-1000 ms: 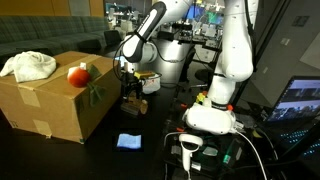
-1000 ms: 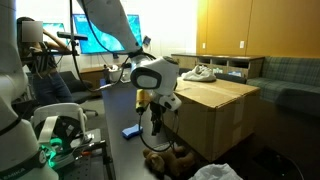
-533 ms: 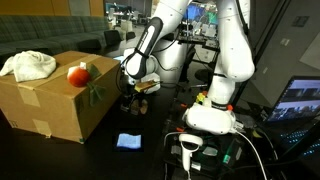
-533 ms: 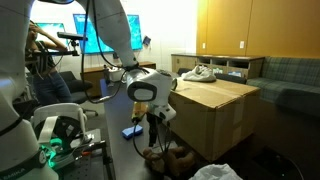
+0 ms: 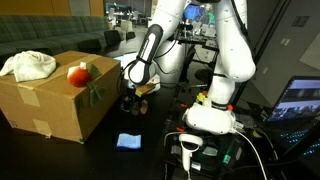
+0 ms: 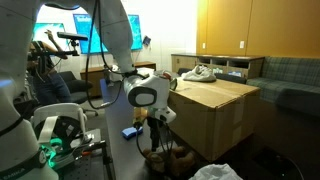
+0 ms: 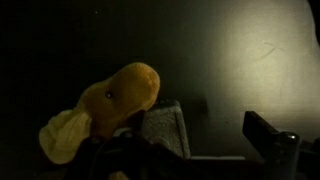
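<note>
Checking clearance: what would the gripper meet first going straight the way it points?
Probably the plush toy, under one finger of the open gripper; bare table lies between the fingers. Depth unclear.

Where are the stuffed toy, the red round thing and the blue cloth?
stuffed toy (image 7: 125, 92): wrist view, on its brown head.
red round thing (image 5: 78, 73): in an exterior view, on its middle.
blue cloth (image 5: 128, 141): in an exterior view, on its middle.
</note>
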Robot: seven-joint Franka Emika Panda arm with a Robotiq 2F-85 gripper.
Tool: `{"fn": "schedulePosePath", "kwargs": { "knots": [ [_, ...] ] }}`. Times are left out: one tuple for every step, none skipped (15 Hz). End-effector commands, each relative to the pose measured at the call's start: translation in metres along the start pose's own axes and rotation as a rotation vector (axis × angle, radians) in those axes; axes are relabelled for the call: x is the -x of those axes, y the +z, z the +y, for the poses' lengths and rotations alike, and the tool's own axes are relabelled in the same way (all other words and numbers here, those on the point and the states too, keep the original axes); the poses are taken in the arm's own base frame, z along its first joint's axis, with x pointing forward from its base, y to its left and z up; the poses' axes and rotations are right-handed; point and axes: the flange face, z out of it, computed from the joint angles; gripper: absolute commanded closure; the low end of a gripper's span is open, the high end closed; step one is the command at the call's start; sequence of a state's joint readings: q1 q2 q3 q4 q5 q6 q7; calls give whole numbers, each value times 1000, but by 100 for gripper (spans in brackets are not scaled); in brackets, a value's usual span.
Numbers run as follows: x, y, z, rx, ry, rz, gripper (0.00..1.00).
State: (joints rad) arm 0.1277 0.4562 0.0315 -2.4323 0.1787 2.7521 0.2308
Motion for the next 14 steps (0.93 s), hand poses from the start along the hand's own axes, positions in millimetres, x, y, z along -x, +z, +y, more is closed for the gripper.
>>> {"fn": "schedulePosePath", "kwargs": {
  "knots": [
    [-8,9,0,20,-30,49,0],
    [-9,12,1,22,-41,58,0],
    [-10,15,2,26,-47,66,0],
    [-13,18,4,29,-55,74,0],
    [-14,20,7,32,-60,75,0],
    [-17,22,9,35,-61,79,0],
    [-18,23,11,36,-62,82,0],
    [-18,22,13,35,-67,85,0],
    [-20,24,14,36,-68,90,0],
    [-20,25,15,38,-70,89,0],
    [-20,27,15,40,-72,87,0],
    [-20,28,15,40,-75,86,0],
    [-20,29,15,38,-78,85,8],
    [-20,30,14,37,-78,85,26]
  ]
}}
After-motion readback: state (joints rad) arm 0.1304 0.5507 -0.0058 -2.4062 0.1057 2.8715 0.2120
